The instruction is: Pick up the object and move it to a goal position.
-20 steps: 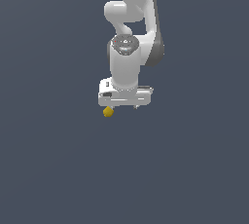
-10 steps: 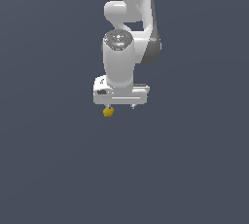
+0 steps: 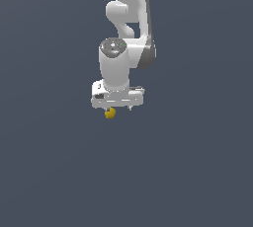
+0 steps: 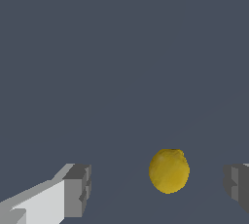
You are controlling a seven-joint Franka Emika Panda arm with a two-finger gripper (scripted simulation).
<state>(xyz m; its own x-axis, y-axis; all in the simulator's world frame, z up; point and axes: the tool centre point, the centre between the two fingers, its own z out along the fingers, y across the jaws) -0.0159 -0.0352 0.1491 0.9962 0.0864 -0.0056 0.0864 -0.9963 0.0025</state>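
The white arm (image 3: 126,38) is reaching down from the top of the exterior view, its wrist pointing straight down at the plain grey-blue desk (image 3: 197,171). The tool (image 3: 117,106) is hanging at the end of the wrist with its white crossbar lying level across the exterior view. The object (image 3: 110,113), a small mustard-yellow ball with faint mottling, is showing just beneath the crossbar, toward the exterior view's left of its middle, with its upper edge meeting the bar's lower edge in that view. The wrist view is showing the same ball (image 4: 168,171) lying between the two grey fingertips (image 4: 78,190), with the desk visible on both sides of it. The ball is sitting nearer to one fingertip than to the other, and neither pad is touching it. The tool is standing released, its jaws spread well wider than the ball. Whether the ball is resting on the desk or sitting a little above it cannot be told from either view, as no shadow or contact line is visible. The desk is showing as one even tone in both views.
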